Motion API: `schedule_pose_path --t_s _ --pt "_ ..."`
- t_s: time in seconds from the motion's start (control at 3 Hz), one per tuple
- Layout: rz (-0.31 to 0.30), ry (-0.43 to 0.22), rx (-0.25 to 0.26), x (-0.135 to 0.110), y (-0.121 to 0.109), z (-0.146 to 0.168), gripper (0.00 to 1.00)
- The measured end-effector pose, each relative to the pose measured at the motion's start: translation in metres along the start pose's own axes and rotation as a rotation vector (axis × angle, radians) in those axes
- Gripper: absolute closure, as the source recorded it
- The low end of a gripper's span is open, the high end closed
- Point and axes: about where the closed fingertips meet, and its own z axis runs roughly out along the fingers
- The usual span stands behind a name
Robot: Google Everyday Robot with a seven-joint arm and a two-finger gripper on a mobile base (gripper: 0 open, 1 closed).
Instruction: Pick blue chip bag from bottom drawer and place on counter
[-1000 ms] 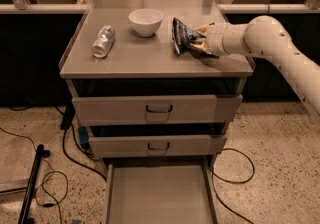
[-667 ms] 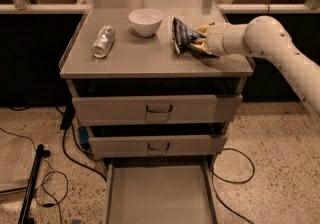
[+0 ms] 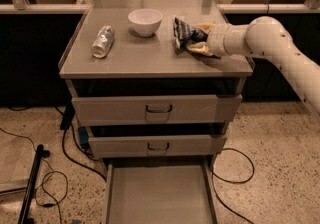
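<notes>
The blue chip bag [image 3: 183, 33] stands on edge on the counter [image 3: 150, 58], right of centre. My gripper [image 3: 199, 39] reaches in from the right at counter height, and its tan fingers [image 3: 204, 48] are opening around the bag's right side. The white arm [image 3: 270, 43] runs off to the right. The bottom drawer [image 3: 159, 193] is pulled open at the foot of the cabinet, and its flat tray floor is bare.
A white bowl [image 3: 145, 20] sits at the counter's back middle. A crushed silver can [image 3: 103, 41] lies on the counter's left. Two handled drawers [image 3: 157, 109] above the bottom one are pushed in. Black cables [image 3: 60, 178] trail on the speckled floor on both sides.
</notes>
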Motion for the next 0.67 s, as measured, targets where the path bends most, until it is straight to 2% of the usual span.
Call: schedule_pose_path --t_s 0.33,0.67 --pt "0.000 0.000 0.000 0.0000 0.0000 0.0001 0.00" --pt "0.000 0.000 0.000 0.0000 0.0001 0.0001 0.00"
